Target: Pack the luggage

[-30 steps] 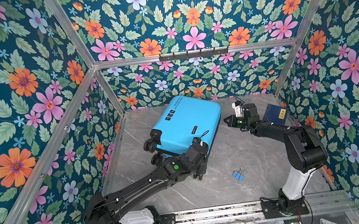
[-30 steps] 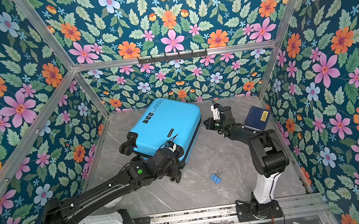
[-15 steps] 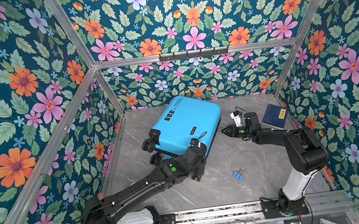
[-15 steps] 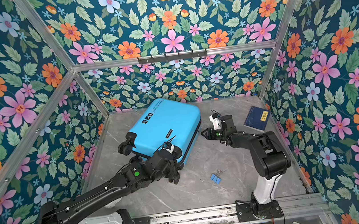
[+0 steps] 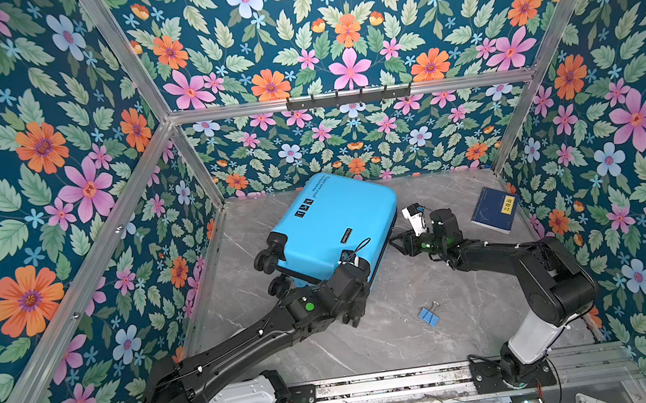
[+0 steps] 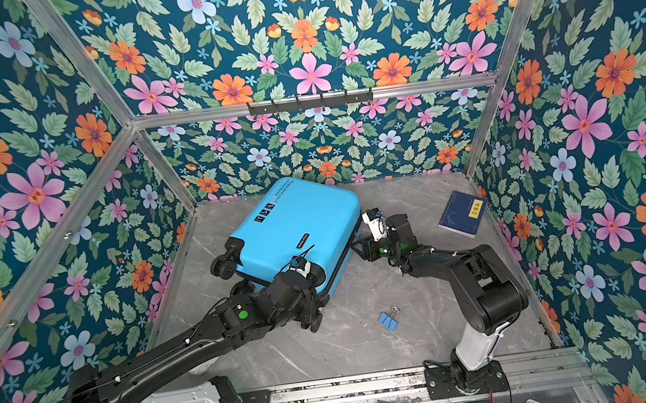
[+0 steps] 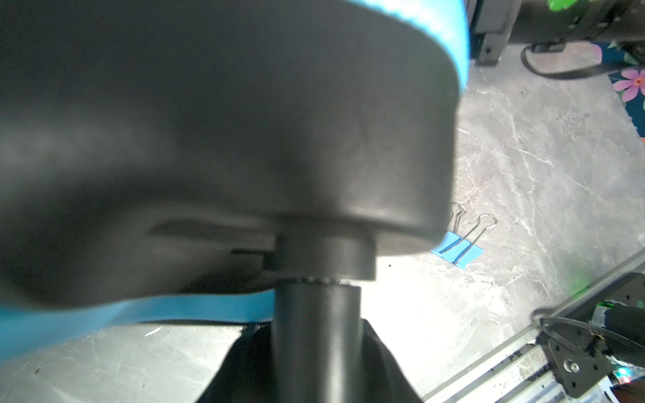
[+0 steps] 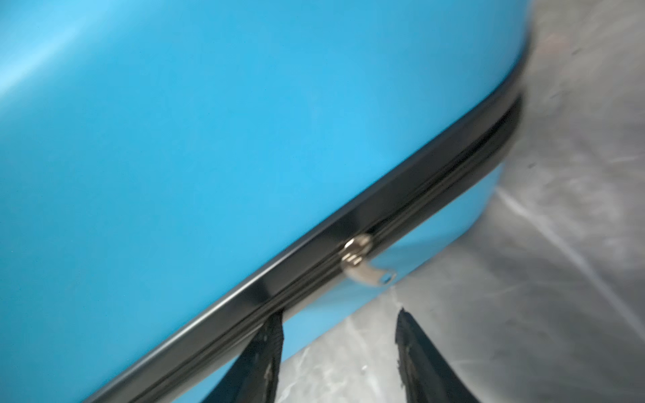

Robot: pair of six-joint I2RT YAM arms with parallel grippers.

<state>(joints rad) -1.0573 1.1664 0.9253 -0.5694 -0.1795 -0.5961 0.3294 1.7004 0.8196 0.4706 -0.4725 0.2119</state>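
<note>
The luggage (image 5: 333,226) (image 6: 295,231), a sky-blue hard-shell suitcase, lies shut on the grey table. My left gripper (image 5: 357,309) (image 6: 315,314) is at its near corner, closed round a black spinner wheel's stem (image 7: 317,331); the wheel housing fills the left wrist view. My right gripper (image 5: 395,244) (image 6: 360,248) (image 8: 338,349) stands open at the suitcase's right side. Its fingers (image 8: 268,349) sit just below the silver zipper pull (image 8: 363,265), one of them against the black zipper band, with nothing between them.
A dark-blue book (image 5: 496,210) (image 6: 463,213) lies at the back right near the wall. A blue binder clip lies on the table in front of the suitcase. Flowered walls close in three sides; a metal rail (image 5: 378,388) runs along the front.
My right gripper has opened and come forward along the suitcase's side to the zipper. The suitcase and my left arm have shifted slightly to the left.
</note>
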